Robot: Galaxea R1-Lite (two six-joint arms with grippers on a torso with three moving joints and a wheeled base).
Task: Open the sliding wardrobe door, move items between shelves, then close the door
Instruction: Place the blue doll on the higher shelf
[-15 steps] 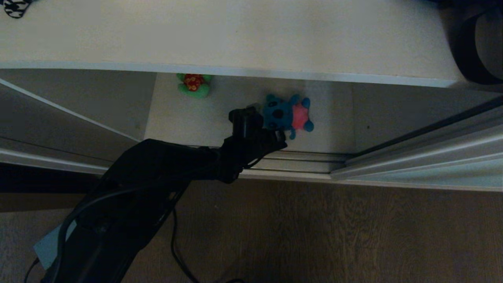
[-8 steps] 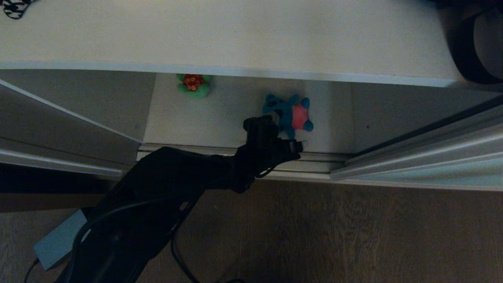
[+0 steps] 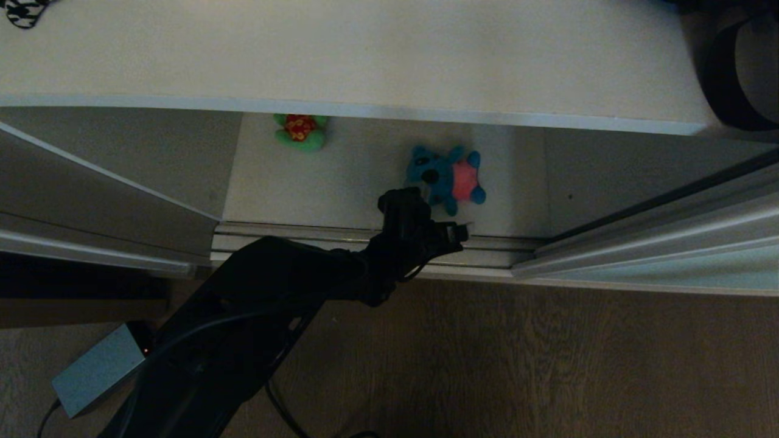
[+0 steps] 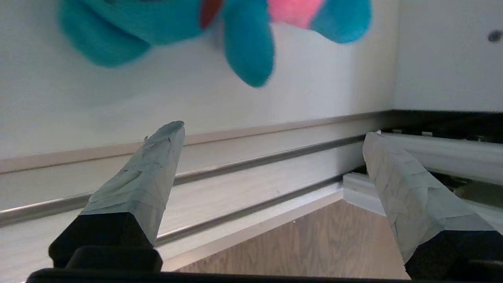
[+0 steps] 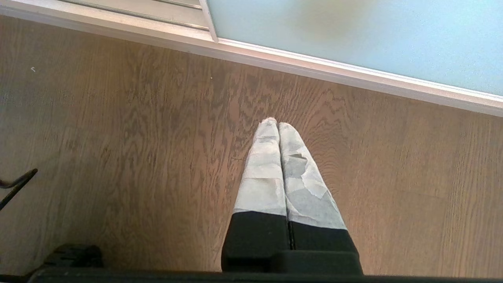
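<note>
The blue plush toy (image 3: pixel 446 178), with its pink patch and dark face spots, lies on the lower shelf (image 3: pixel 341 182) of the wardrobe, a little right of the middle of the opening and near the front track (image 3: pixel 341 234). From my left wrist camera I see its blue limbs and pink part (image 4: pixel 235 43) resting on the white board just beyond the track rails. My left end effector (image 4: pixel 273 133) hangs just in front of the toy, over the track, with its two taped fingers (image 4: pixel 149 173) spread wide apart and nothing between them; it does not touch the toy. In the head view the left arm reaches in from the lower left, its black wrist (image 3: pixel 414 228) just near of the toy. A second plush, green with a red patch (image 3: pixel 299 131), sits farther back and to the left, partly under the pale front edge of the upper shelf (image 3: pixel 365 112). The sliding wardrobe door (image 3: pixel 669 243) stands pushed to the right, leaving the opening clear. My right end effector (image 5: pixel 278 125) hangs over the wood-grain floor (image 5: pixel 118 157) beside the frosted door panel (image 5: pixel 353 39), its fingers pressed together and empty.
</note>
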